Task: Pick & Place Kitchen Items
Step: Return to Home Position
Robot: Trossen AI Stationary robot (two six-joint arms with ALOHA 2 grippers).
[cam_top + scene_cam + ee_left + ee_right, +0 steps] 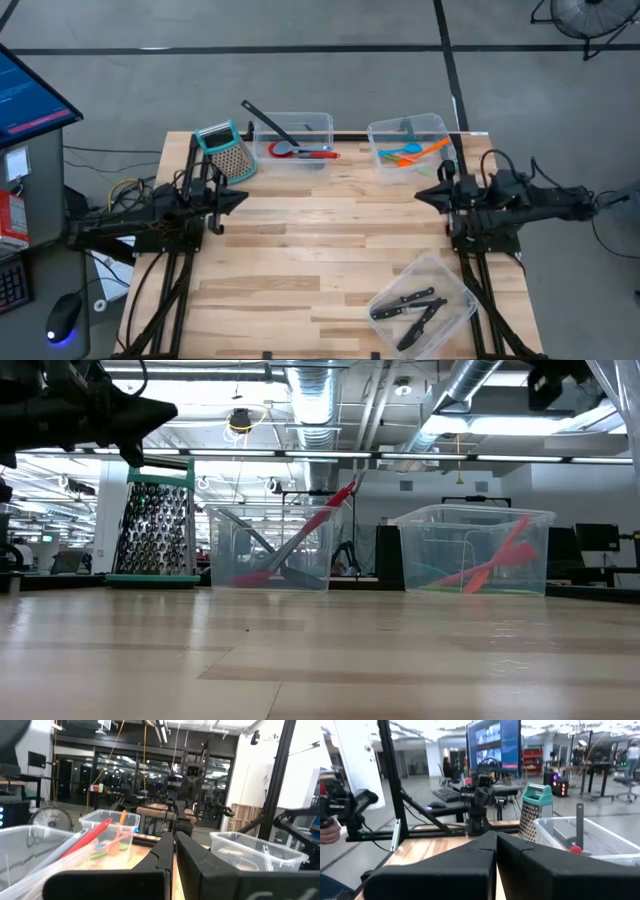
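Left claw (pixel 236 200) and right claw (pixel 428 194) clenched empty, parked mid-left and mid-right over the light wooden desk (pixel 320 250); sorting looks done. Black-handled steel knives (pixel 405 305) lie in the clear plastic bin (pixel 458 283), lower right.

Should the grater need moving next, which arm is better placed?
Left. The left gripper sits close by the grater at back left; the right gripper is over on the opposite side, by the back right bin.
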